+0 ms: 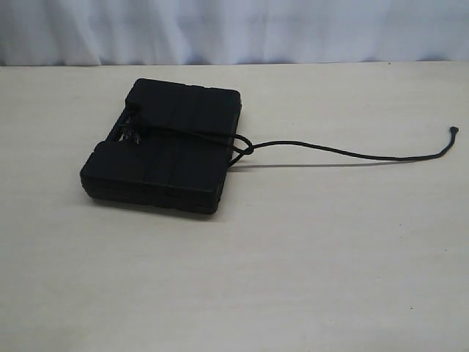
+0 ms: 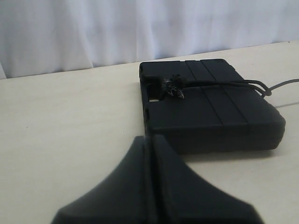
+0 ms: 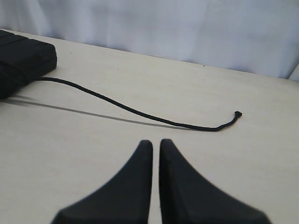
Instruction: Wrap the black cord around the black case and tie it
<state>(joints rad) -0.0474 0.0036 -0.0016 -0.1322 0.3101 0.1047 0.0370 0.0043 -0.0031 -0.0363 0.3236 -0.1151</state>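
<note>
Case: black case [image 1: 165, 147] lies flat on the table [image 1: 293, 257], lid up, nearer the far edge than the near one and toward the left edge. It sits slightly skewed to the table edges. Matte black, rectangular, shallow grooves across the lid; handle cutout on the side facing the left edge.

Cord: black cord [image 1: 352, 152] runs across the lid from the handle cutout to the opposite side. At the cutout there is a frayed, tangled bunch [image 2: 173, 87] resting on the lid. At the side facing the right edge the cord forms a small loop or knot [image 1: 244, 147] against the case wall; how it is tied cannot be made out. From there a single free length trails over the table toward the right edge and ends in a small knob [image 1: 454, 131]. A thin shadow line runs beside this free length.

Table: pale, cream, faintly speckled. Behind the far edge hangs a white curtain [image 1: 220, 29].

Left jaws: together, no gap seen, nothing held; over bare table, well apart from the case.

Right jaws: together but for a thin slit, nothing between them; over bare table, near the cord's free end, not touching it.
</note>
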